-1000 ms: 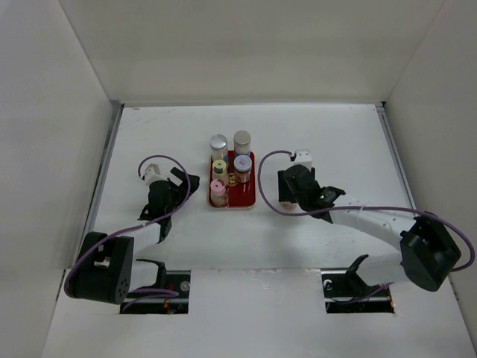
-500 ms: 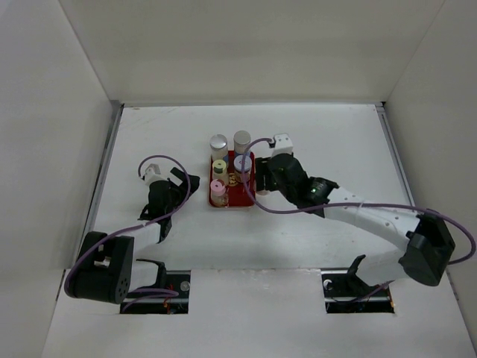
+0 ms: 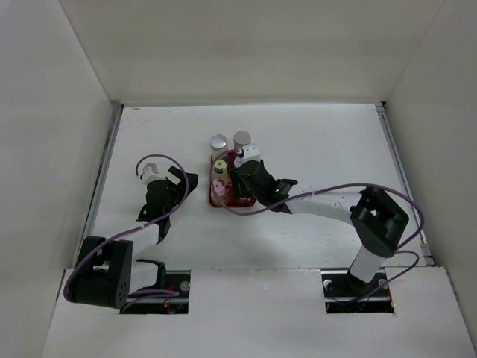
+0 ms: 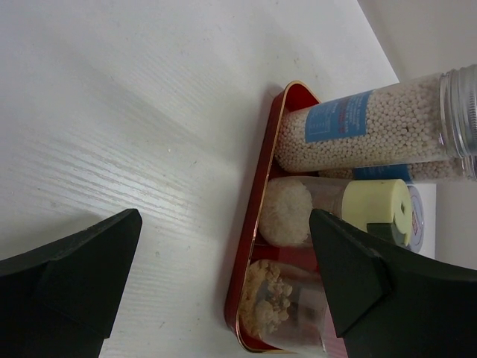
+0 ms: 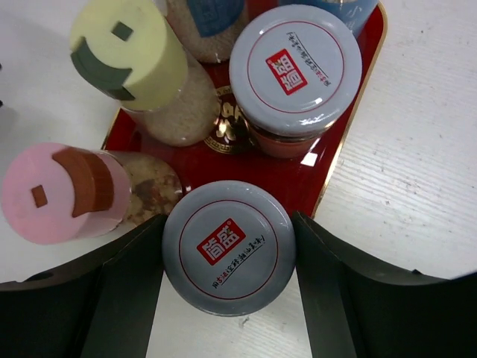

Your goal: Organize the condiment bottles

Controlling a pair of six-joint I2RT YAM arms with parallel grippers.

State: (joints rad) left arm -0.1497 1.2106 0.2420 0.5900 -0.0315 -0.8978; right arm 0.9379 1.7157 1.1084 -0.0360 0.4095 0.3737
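Observation:
My right gripper (image 5: pixel 229 257) is shut on a grey-lidded jar (image 5: pixel 229 242) with a red label, held over the near right corner of the red tray (image 5: pixel 350 104). On the tray stand a second grey-lidded jar (image 5: pixel 296 71), a yellow-green-capped bottle (image 5: pixel 127 52) and a pink-capped bottle (image 5: pixel 56 194). Two tall silver-capped bottles (image 3: pixel 218 143) stand at the tray's far end. In the top view my right gripper (image 3: pixel 244 183) covers the held jar. My left gripper (image 3: pixel 184 186) is open and empty, just left of the tray (image 4: pixel 257 224).
White walls enclose the table on three sides. My left gripper's open fingers (image 4: pixel 74 276) frame the tray's left rim, with the pink-capped bottle's brown contents (image 4: pixel 279 302) close to the right finger. The purple cable (image 3: pixel 328 190) of my right arm trails across the table.
My right gripper has swung left from beside the tray's right edge to over the tray. The left arm has stayed still.

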